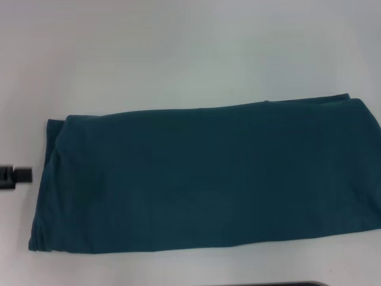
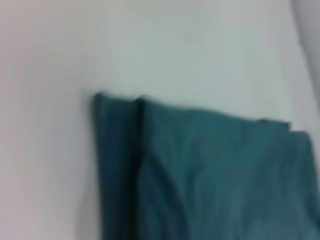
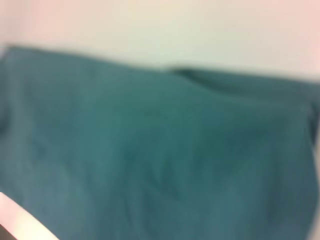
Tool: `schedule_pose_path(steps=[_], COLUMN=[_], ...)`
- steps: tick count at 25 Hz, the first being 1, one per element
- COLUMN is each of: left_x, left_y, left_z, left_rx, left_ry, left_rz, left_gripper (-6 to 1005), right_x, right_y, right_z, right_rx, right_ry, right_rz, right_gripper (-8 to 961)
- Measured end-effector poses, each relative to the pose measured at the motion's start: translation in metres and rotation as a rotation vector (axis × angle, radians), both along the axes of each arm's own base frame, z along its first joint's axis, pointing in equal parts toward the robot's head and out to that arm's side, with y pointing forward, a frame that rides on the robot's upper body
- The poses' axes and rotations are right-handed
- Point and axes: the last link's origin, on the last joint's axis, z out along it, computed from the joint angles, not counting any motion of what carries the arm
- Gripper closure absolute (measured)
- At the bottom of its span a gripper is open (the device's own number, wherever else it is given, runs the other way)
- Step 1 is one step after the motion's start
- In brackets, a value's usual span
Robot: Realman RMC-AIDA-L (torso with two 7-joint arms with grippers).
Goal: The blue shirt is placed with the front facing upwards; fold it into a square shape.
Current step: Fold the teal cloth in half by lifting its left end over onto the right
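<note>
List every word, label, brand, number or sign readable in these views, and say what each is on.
None. The blue shirt lies folded into a long band on the white table, showing plain fabric only; no lettering or tag shows in any view. The left tool at the table's left edge bears no readable marking.

No readable text, label, brand, number or sign is showing in any view. The blue shirt (image 1: 208, 179) is lying folded with only plain teal cloth facing up; no lettering or tag is showing on it. The white table (image 1: 178, 53) is carrying no markings either.
</note>
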Motion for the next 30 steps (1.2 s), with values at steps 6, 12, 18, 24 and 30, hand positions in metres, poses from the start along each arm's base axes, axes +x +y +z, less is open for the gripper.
schedule_pose_path(steps=[6,12,18,24,30], left_x=[0.012,0.027,0.035,0.032,0.028], left_y=[0.008,0.01,0.001,0.005,0.008], left_z=[-0.007,-0.012,-0.035,-0.032,-0.025], left_rx=[0.016,0.104,0.311,0.291,0.276], left_ry=[-0.083,-0.179,-0.291,-0.306,-0.325], left_rz=[-0.081,-0.236,-0.51,-0.477,-0.377], left_gripper=[238,237,243,243,242], right_x=[-0.015,-0.028,-0.029,-0.02,-0.015], right_y=[0.007,0.01,0.008,0.014,0.007], right_z=[-0.008,-0.019,-0.036,-0.032,-0.032], right_rx=[0.035,0.075,0.207,0.375,0.466], right_ry=[0.12,0.261,0.371,0.444,0.539], right_rz=[0.12,0.233,0.39,0.369,0.377], right_gripper=[134,135,139,143,144])
